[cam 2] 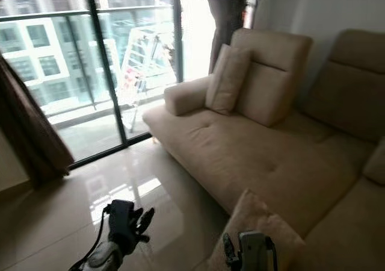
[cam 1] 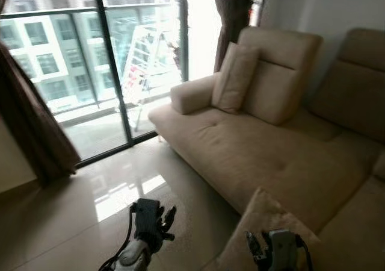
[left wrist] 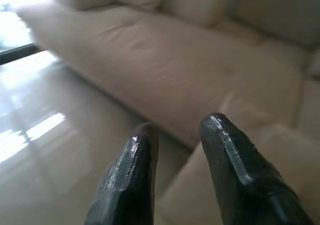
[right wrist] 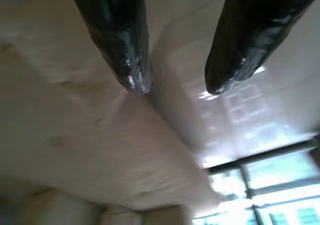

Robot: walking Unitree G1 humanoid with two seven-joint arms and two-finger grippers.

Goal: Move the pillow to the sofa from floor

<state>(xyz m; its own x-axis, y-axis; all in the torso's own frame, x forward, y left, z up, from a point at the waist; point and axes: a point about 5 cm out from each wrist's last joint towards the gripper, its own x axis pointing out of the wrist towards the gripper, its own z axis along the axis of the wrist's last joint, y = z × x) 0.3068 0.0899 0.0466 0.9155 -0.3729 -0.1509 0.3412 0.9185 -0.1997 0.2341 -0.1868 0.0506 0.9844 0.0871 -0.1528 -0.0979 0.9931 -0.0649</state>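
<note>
A beige pillow [cam 1: 263,223] stands on its edge against the front of the beige sofa [cam 1: 258,150], one corner pointing up above the seat edge. My right gripper [cam 1: 264,247] is low in front of it. In the right wrist view its fingers [right wrist: 131,60] are apart, and beige fabric and glossy floor show between them. My left gripper [cam 1: 167,218] hovers over the floor to the pillow's left, open and holding nothing. In the left wrist view the pillow [left wrist: 260,185] shows at the lower right, beside that gripper's right finger.
A second beige cushion [cam 1: 234,78] leans on the sofa's backrest by the armrest [cam 1: 191,95]. A glass balcony door [cam 1: 90,72] and brown curtains [cam 1: 27,132] close off the far left. Glossy tiled floor [cam 1: 90,217] stretches between the door and the sofa.
</note>
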